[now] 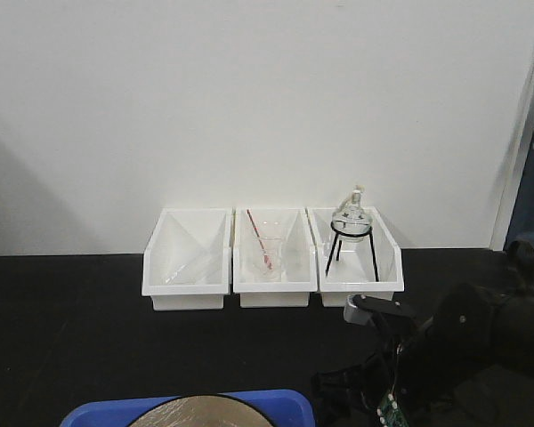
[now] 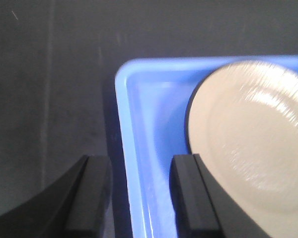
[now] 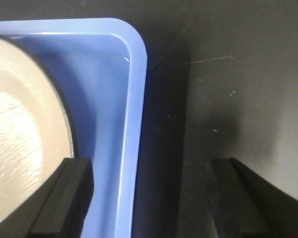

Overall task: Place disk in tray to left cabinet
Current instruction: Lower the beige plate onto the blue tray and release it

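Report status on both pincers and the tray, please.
Left pincer open, straddling left rim of bright blue rectangular plastic tray. Right pincer open, straddling right rim. Tan round plate lying in tray. White plastic bins behind, apart.

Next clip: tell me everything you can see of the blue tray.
The tray is bright blue, glossy, plastic-looking, with rounded corners and a low raised rim. It lies flat on the black table and holds a tan plate with a dark edge. The left gripper and right gripper each straddle a side rim, open, one finger inside, one outside; whether they touch it is unclear.
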{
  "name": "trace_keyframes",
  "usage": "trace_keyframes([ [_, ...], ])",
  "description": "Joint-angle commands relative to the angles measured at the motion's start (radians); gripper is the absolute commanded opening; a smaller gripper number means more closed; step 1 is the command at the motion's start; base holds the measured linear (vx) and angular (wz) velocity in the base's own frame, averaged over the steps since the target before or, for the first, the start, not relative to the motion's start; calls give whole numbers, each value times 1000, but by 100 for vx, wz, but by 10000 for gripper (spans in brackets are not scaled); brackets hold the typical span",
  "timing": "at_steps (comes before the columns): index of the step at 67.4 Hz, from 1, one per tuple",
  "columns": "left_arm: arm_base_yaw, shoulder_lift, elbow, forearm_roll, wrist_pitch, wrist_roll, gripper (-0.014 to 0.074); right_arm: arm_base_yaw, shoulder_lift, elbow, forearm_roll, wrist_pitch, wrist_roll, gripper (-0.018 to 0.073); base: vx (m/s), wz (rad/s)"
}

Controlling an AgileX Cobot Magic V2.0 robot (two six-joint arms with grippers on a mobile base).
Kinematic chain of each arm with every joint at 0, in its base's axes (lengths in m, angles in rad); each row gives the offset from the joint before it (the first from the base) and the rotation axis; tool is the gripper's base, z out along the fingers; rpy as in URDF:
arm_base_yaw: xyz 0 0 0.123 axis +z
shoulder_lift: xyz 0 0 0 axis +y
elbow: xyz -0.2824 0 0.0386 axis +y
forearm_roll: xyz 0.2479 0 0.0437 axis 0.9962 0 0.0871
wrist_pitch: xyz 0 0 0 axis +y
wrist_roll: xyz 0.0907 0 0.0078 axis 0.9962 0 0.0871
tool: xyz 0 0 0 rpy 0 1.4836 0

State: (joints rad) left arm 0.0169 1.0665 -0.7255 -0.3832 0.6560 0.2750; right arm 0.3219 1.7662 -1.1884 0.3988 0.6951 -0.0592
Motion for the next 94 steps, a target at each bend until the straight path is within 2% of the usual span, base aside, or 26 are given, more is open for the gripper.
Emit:
trace_keyframes([
  [1,-5,89,-52,-62,-41,54,415,8,-17,-25,20,-41,-15,522,0,0],
  [14,-5,269,-66,-111,-94,138,415,72,34,-25,20,-76,-23,522,0,0],
  [21,-5,313,-66,-121,-105,158,415,78,50,-25,22,-100,0,522,0,0],
  [48,-5,380,-65,-126,-160,160,415,78,107,-25,50,-116,6,522,0,0],
  [70,-17,469,-65,-127,-172,161,415,98,138,-25,53,-121,2,484,0,0],
  [94,-25,478,-65,-149,-170,187,415,94,117,-26,50,-98,2,480,0,0],
])
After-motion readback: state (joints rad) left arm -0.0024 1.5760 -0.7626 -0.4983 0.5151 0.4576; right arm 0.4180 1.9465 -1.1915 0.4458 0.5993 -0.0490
